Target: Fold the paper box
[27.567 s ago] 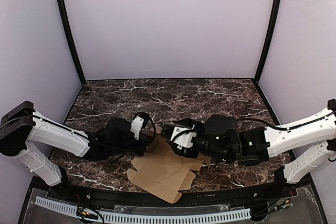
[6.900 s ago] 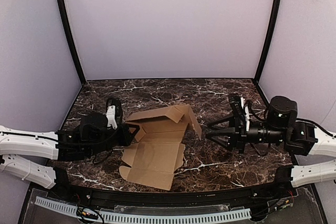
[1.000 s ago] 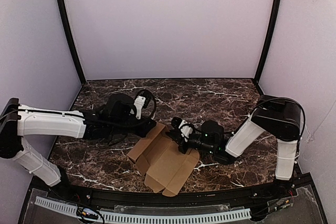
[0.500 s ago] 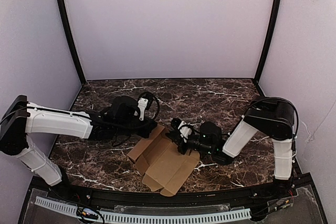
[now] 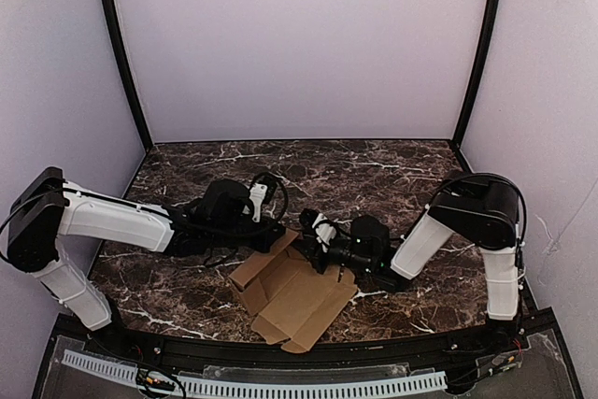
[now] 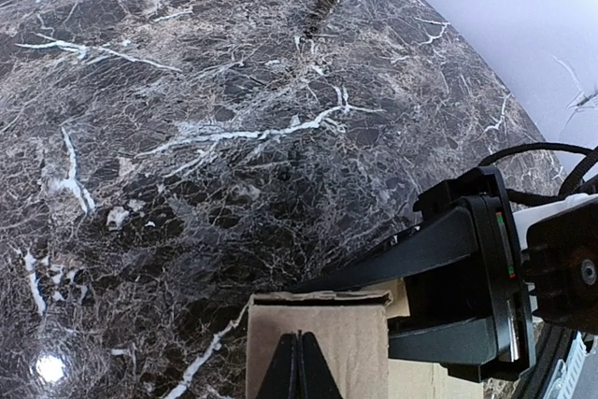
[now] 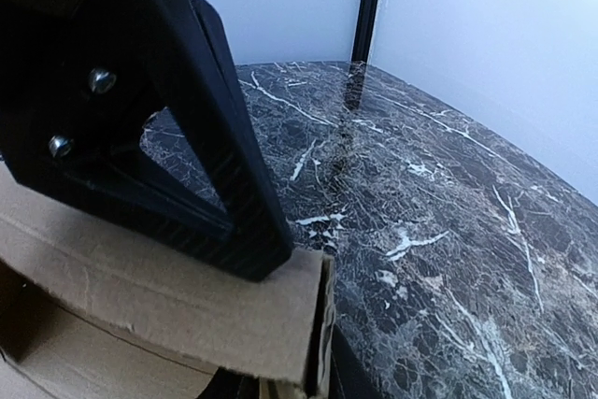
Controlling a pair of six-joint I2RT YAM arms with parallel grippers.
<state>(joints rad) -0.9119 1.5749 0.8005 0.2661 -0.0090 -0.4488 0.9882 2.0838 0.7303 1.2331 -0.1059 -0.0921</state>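
The paper box (image 5: 299, 292) is plain brown cardboard and lies partly folded near the table's front middle, its back wall raised. My left gripper (image 5: 277, 229) is at that wall's far edge. In the left wrist view its shut fingers (image 6: 299, 335) lie against the doubled-over cardboard flap (image 6: 346, 343). My right gripper (image 5: 311, 231) meets it from the right. In the right wrist view its fingers (image 7: 299, 376) stand on both sides of the folded wall's edge (image 7: 140, 296). Each wrist view shows the other gripper close by: the right (image 6: 467, 268), the left (image 7: 168, 119).
The dark marble table (image 5: 374, 170) is enclosed by pale walls with black corner posts (image 5: 476, 53). A black rail and a white slotted strip (image 5: 280, 385) run along the near edge. Both arms reach in low from the sides.
My left gripper has moved right, closer to the right gripper. The box's raised back wall has come lower and the box has shifted slightly right.
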